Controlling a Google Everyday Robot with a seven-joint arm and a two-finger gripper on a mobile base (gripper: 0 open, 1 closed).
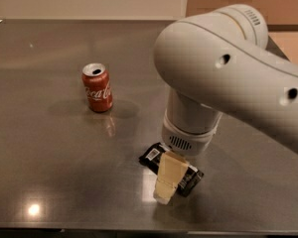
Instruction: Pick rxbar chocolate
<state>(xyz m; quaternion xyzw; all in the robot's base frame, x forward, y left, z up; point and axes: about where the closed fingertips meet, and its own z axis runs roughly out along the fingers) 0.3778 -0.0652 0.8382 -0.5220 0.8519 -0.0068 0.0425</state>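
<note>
The rxbar chocolate [153, 157] lies flat on the dark table near its front edge. It has a black wrapper with a small white label at its left end. My gripper [168, 183] hangs straight down from the big white arm [223, 78] and sits right at the middle of the bar, covering that part. The bar's left end and right end [192, 179] stick out on either side. The bar rests on the table.
A red soda can [97, 88] stands upright to the left and farther back, well apart from the bar. The grey table [49, 162] ends just in front of the gripper. The white arm fills the right side and hides what is behind it.
</note>
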